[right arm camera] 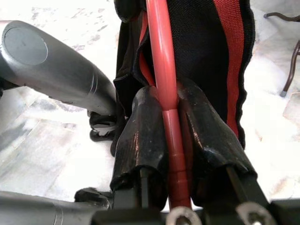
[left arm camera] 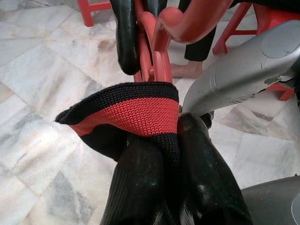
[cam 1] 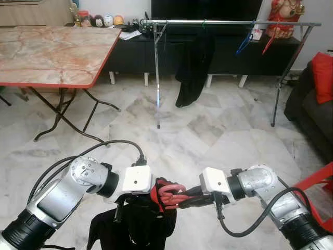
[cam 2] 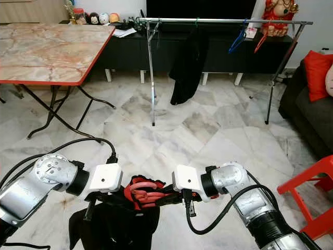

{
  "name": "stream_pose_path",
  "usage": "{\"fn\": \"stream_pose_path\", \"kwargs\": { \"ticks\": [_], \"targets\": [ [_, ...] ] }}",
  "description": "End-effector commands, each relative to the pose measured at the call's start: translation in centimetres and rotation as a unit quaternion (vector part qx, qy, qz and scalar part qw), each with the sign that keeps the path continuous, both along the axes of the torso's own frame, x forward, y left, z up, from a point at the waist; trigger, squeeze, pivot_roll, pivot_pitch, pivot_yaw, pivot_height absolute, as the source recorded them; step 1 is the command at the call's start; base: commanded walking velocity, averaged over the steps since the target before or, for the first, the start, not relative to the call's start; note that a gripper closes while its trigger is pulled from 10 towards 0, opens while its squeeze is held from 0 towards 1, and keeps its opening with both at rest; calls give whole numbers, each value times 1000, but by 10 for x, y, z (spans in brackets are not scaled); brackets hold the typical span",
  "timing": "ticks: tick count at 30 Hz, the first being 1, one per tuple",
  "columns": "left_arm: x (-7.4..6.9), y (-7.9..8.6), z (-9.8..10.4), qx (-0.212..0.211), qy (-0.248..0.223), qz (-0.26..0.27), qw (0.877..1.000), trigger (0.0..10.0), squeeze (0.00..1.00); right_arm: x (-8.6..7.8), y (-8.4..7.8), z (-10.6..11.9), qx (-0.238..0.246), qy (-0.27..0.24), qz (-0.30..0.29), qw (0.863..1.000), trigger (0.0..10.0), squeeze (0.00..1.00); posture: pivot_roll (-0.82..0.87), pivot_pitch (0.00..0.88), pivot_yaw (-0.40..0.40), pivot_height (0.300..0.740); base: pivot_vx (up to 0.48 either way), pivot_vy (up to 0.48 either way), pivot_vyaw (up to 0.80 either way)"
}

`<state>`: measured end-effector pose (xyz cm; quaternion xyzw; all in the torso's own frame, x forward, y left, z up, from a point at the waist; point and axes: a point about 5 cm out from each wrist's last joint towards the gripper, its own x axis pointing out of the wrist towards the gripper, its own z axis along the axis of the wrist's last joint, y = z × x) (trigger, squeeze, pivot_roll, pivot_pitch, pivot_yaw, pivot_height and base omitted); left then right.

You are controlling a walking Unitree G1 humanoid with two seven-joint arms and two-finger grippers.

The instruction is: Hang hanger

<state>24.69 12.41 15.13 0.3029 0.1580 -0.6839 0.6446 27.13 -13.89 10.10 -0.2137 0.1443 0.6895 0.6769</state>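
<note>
Two grippers meet low and near, in front of the robot, above the marble floor. On the left, the left gripper has its fingers clamped together on the red-and-black knit collar of a black garment, which hangs down below the arm. Just to the right of it, touching the garment's collar, is the red hanger, a plastic one whose hook and neck sit between the two arms. The right gripper is closed on the hanger's red bar, one finger pressed on each side of it.

Far across the floor stands a metal clothes rail. A dark garment hangs from it near the middle, with a blue hanger and another red one further right. To the far left is a folding surface with a marble-patterned top and red edge. At the near right edge, part of a red chair shows.
</note>
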Motion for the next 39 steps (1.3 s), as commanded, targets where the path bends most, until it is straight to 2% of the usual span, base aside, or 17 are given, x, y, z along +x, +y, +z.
{"fn": "stream_pose_path", "kwargs": {
  "ticks": [1, 11, 12, 13, 14, 24, 29, 32, 33, 34, 35, 36, 39],
  "targets": [
    [0, -10, 20, -27, -37, -26, 999, 10000, 0, -1, 3, -4, 2, 1, -9, 1000, 0, 0, 36, 0, -51, 740, 0, 0, 0],
    [0, -11, 23, -32, -49, -35, 998, 10000, 0, -2, 5, -7, 8, 1, -18, 1000, 0, 0, 38, 0, -49, 740, 0, 0, 0],
    [0, -11, 24, -33, -48, -36, 998, 10000, 663, -2, 5, -7, 8, 1, -18, 1000, 0, 0, 38, 0, -49, 740, 0, 0, 0],
    [0, -11, 24, -33, -48, -36, 998, 10000, 663, -2, 5, -7, 8, 1, -18, 1000, 0, 0, 38, 0, -49, 740, 0, 0, 0],
    [0, -11, 26, -36, -46, -37, 998, 10000, 1000, -1, 6, -7, 12, -1, -23, 1000, 0, 0, 38, 0, -49, 740, 0, 0, 0],
    [-1, -12, 34, -35, -49, -50, 997, 10000, 1000, -1, 17, -14, 42, -30, -60, 997, 0, 0, 47, 0, -45, 740, 0, 0, 0],
    [-3, -12, 36, -31, -51, -55, 997, 10000, 1000, 1, 17, -16, 51, -40, -81, 995, 0, 0, 49, 0, -45, 740, 0, 0, 0],
    [-1, -10, 36, -14, -69, -52, 996, 10000, 1000, 4, 16, -16, 60, -50, -101, 992, 0, 0, 49, 0, -45, 740, 0, 0, 0],
    [0, -8, 35, -7, -79, -48, 996, 10000, 906, 5, 16, -16, 62, -51, -106, 991, 0, 0, 49, 0, -45, 740, 0, 0, 0],
    [2, -7, 34, -2, -85, -45, 995, 10000, 906, 5, 16, -16, 64, -53, -110, 990, 0, 0, 49, 0, -45, 740, 0, 0, 0],
    [5, -5, 32, 11, -100, -39, 994, 10000, 0, 6, 16, -16, 65, -54, -113, 990, 0, 0, 52, 0, -47, 740, 0, 0, 0],
    [9, -3, 29, 24, -113, -32, 993, 10000, 0, 6, 15, -17, 65, -55, -116, 990, 0, 0, 52, 0, -47, 740, 0, 0, 0],
    [12, -1, 28, 22, -118, -17, 993, 10000, 0, 5, 16, -18, 66, -56, -117, 989, 0, 0, 52, 0, -47, 740, 0, 0, 0]
  ]
}}
